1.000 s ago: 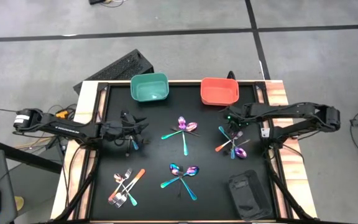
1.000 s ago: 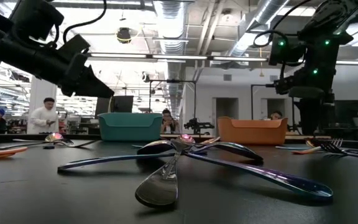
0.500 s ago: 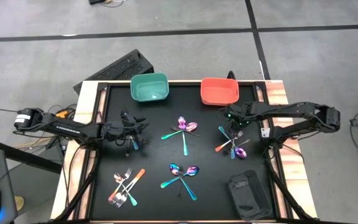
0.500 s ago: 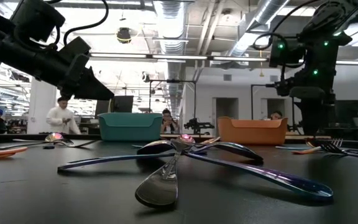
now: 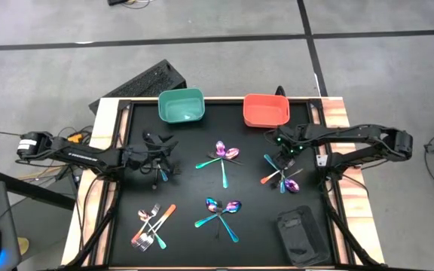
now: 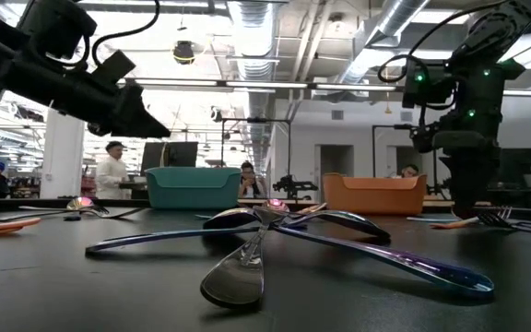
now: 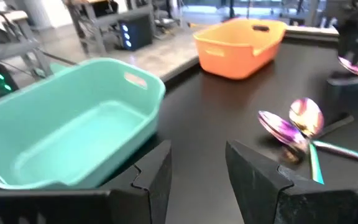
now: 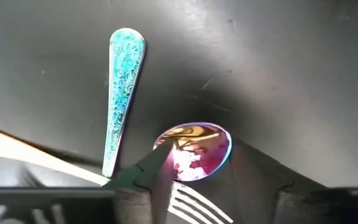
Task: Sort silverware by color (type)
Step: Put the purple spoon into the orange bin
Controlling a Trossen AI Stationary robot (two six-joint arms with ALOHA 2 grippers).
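**Right gripper down over the right-hand pile, left gripper waiting part open**

We are looking down on a black table (image 5: 194, 188) with silverware lying in five loose clusters. The right gripper (image 5: 285, 154) is hanging low over the cluster on the right side (image 5: 281, 173), just below the orange bin (image 5: 266, 111). Through its wrist camera we are seeing the two dark fingers (image 8: 160, 171) standing a moderate way apart on either side of a shiny pink-purple spoon bowl (image 8: 194, 149). Fork tines (image 8: 194, 202) are showing between the fingers below the bowl, and a teal patterned handle (image 8: 122, 93) is lying just beside it. The fingers are straddling the bowl, but we cannot tell whether they are touching it, and nothing is lifted.

The left gripper (image 5: 164, 150) is hovering near a cluster on the left side, fingers (image 7: 257, 177) partly apart and holding nothing. Its wrist camera is looking across at the teal bin (image 7: 73, 140), the orange bin beyond it, and a pair of spoons (image 7: 297, 127) lying crossed near the table's middle.

The other clusters are lying untouched: spoons at the centre (image 5: 223, 156), spoons nearer the front edge (image 5: 223, 211), and forks with teal and orange handles at the front left (image 5: 153, 224). Both bins are sitting side by side at the far edge. A dark pouch (image 5: 298, 235) is resting at the front right corner.

Across the room, people are standing (image 6: 113, 171) behind the table.
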